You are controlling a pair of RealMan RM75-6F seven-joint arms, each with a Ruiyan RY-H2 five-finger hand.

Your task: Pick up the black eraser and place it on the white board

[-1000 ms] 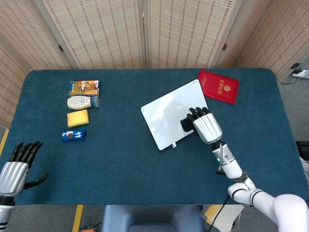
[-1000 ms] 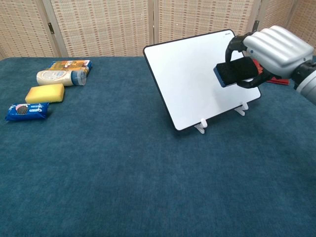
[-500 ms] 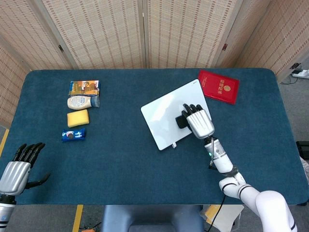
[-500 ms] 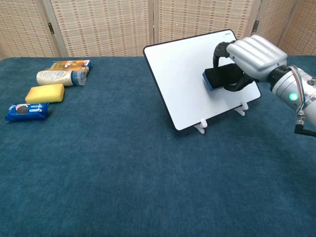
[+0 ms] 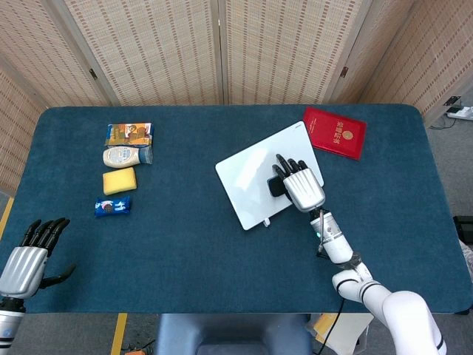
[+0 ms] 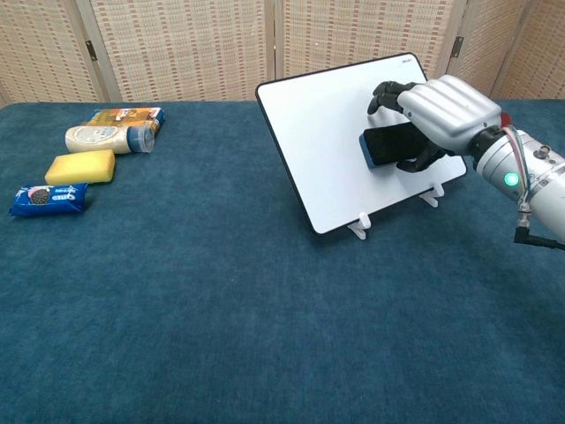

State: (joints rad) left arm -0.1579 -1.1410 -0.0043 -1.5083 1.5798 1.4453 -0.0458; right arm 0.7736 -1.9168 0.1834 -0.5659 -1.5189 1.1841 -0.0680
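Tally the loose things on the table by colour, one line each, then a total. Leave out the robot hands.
White: 2, white board, squeeze bottle
Black: 1, black eraser
Red: 1, booklet
Yellow: 1, sponge
Blue: 1, cookie pack
Orange: 1, snack box
Total: 7

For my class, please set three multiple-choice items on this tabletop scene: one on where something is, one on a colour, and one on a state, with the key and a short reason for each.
1. Where is the black eraser?
A. Flat on the table by the sponge
B. Against the face of the white board, let go by the right hand
C. On the red booklet

2. What colour is the sponge in the row of items at the table's left?
A. Yellow
B. Green
C. Red

3. What state is the left hand in?
A. Holding the eraser
B. Pressing on the board
C. Holding nothing, fingers apart

Key: 1 B, the chest view shows the eraser on the board's face with the right hand's fingers opened from it. 2 A, both views show a yellow block. 3 C, the head view shows it at the table's near left corner, fingers spread, nothing in it.
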